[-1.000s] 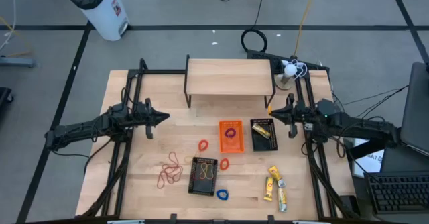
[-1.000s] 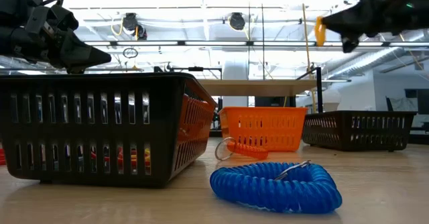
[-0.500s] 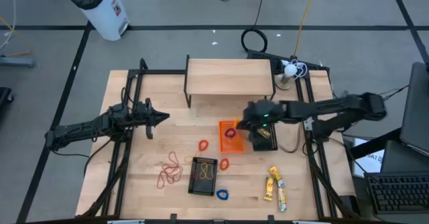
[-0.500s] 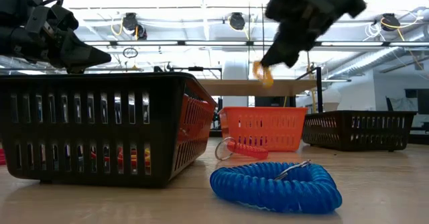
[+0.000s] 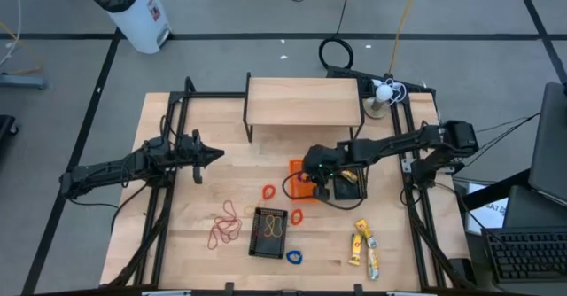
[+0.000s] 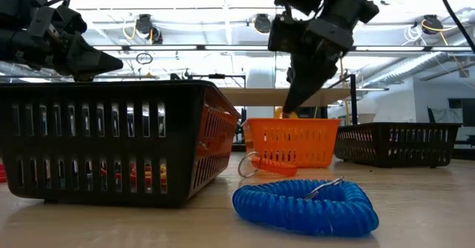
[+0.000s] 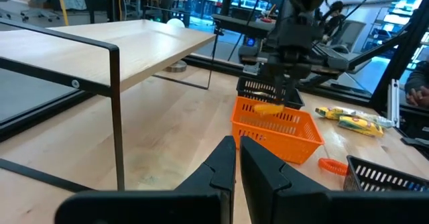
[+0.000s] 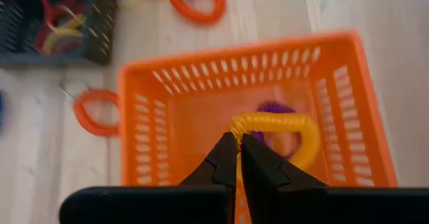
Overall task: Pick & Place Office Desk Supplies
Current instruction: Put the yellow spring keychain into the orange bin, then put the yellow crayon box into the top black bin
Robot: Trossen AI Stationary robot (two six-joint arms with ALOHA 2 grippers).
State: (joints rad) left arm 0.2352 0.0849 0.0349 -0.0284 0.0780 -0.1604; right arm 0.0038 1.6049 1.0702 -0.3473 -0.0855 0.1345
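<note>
Tool (image 8: 238, 145) pinches yellow coil ring (image 8: 278, 125) over orange basket (image 8: 161, 103).

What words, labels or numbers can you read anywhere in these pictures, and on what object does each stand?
None can be read.
White bin: red-and-white label, too small to read.
Yellow packets: printing too small and blurred to read.
Orange basket and black basket: no lettering shows.
</note>
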